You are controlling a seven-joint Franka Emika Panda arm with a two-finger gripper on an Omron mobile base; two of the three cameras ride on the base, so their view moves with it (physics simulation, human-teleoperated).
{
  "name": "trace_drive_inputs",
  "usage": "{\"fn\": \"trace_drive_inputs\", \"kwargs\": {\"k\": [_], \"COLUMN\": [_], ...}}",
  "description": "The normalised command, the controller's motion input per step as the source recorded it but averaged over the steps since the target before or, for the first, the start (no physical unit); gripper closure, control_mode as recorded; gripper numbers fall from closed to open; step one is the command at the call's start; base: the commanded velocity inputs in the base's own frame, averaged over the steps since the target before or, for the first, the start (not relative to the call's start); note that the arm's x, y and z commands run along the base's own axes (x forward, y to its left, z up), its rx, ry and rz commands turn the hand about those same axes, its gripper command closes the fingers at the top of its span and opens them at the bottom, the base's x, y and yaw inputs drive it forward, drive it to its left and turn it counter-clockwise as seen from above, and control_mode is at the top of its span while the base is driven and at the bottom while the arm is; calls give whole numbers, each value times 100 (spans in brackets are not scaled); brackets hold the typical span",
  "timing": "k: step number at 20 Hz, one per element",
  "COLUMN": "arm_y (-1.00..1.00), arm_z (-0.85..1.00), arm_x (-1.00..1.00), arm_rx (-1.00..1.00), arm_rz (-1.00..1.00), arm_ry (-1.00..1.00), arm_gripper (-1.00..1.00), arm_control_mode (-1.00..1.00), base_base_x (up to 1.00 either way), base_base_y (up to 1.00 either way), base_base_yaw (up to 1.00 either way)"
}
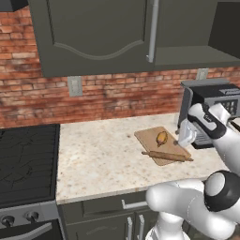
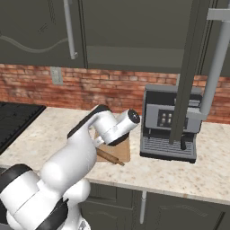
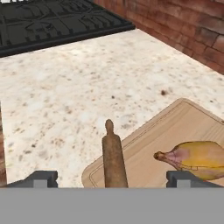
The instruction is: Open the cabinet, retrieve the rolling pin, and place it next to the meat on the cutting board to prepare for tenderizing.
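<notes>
The rolling pin (image 3: pixel 114 157) is lying on the cutting board (image 3: pixel 175 131), with the meat (image 3: pixel 194 155) sitting at its 3 o'clock; the fingers (image 3: pixel 43 178) are standing wide, gripping nothing. From the base, the cabinet (image 1: pixel 187 28) is hanging open above the counter (image 1: pixel 103 154).

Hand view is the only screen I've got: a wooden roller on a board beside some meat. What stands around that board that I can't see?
Observer: A grey coffee machine stands on the counter just right of the cutting board.
Operator: Anything above it?
Observer: Yes, a dark wall cabinet door stands open above the coffee machine.
Operator: Is the robot holding the roller?
Observer: No. From the side, the whole rolling pin lies across the board's near side, in front of the meat, and the jaws stand wide open.
</notes>
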Motion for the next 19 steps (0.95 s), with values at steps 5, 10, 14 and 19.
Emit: {"fn": "trace_drive_inputs", "kwargs": {"k": [5, 10, 14, 19], "arm_y": [35, 50, 58, 65], "arm_z": [44, 42, 34, 16], "arm_x": [-40, -55, -57, -47], "arm_rx": [0, 0, 0, 0], "arm_rz": [0, 0, 0, 0], "arm_ry": [0, 0, 0, 0], "arm_gripper": [-100, -100, -100, -100], "arm_control_mode": [-100, -100, -100, -100], "base_base_x": [0, 0, 0, 0], "base_base_y": [0, 0, 0, 0], "base_base_yaw": [0, 0, 0, 0]}}
